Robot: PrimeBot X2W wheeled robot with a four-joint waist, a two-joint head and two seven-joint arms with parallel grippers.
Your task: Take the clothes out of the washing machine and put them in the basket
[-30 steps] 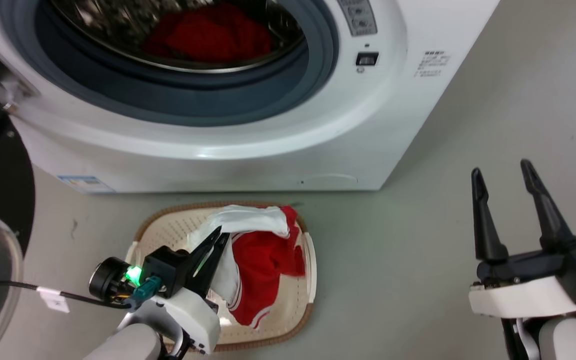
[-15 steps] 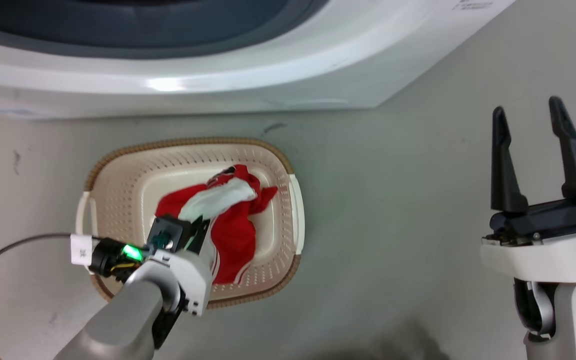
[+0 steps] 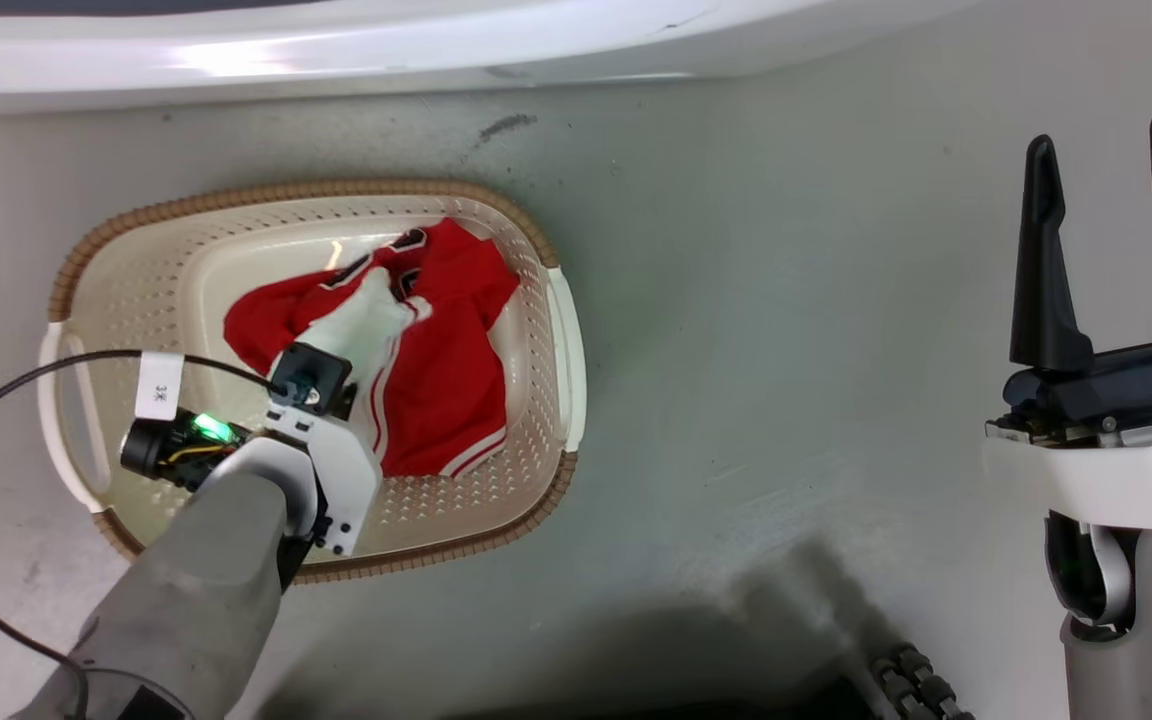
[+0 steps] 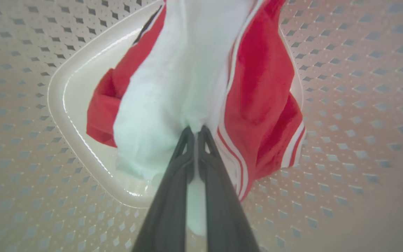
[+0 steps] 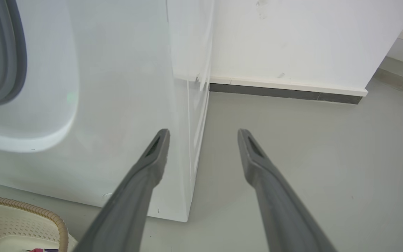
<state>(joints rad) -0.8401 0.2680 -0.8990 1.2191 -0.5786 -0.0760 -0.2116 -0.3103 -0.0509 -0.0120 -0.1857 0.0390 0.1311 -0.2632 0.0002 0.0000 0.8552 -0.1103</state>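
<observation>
**Red garment in the basket, release due**

The left gripper (image 4: 195, 130), its dark fingers clamped on the white inner side of a soft red garment with white-striped edges (image 4: 257, 70), holds it inside the cream perforated plastic basket with brown woven-look rim (image 3: 286, 192), the cloth draping from the tips onto the bottom. This looks like the drop-off step, so the fingers should next part and lift clear. The right gripper (image 3: 1104, 140) stands spread and empty.
</observation>
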